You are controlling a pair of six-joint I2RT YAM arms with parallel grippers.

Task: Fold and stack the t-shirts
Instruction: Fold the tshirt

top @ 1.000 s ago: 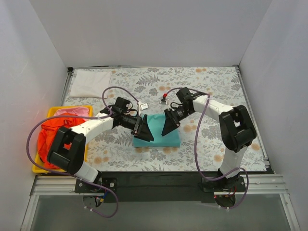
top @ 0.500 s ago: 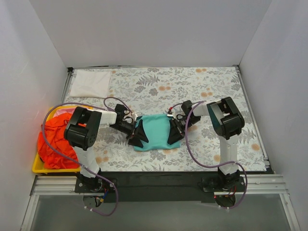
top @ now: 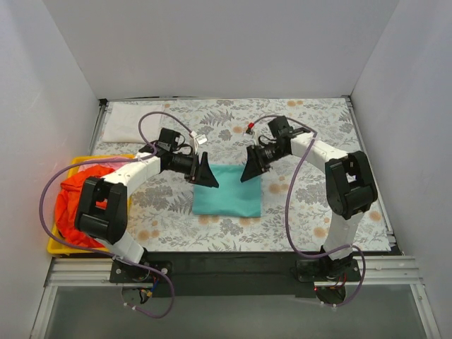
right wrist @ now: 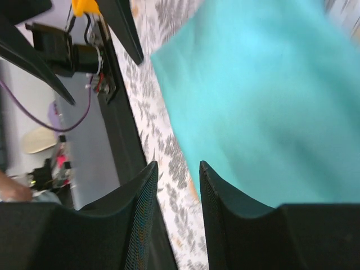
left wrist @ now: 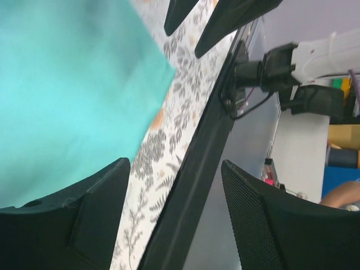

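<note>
Left tool (top: 205, 181) and right tool (top: 251, 175) spread, empty, above teal t-shirt (top: 227, 201), orange-red t-shirt (top: 67, 206) in tray (top: 54, 248)

Floral tablecloth (top: 318, 134) and yellow tray (top: 54, 248) in a white booth.
The tablecloth, grey with a leaf print and orange blossoms, covers the table edge to edge; the yellow tray sits at the left edge toward the near-left corner; a black base plate (top: 226, 263) runs along the near edge; white walls (top: 226, 42) rise at the far, left and right edges.
</note>
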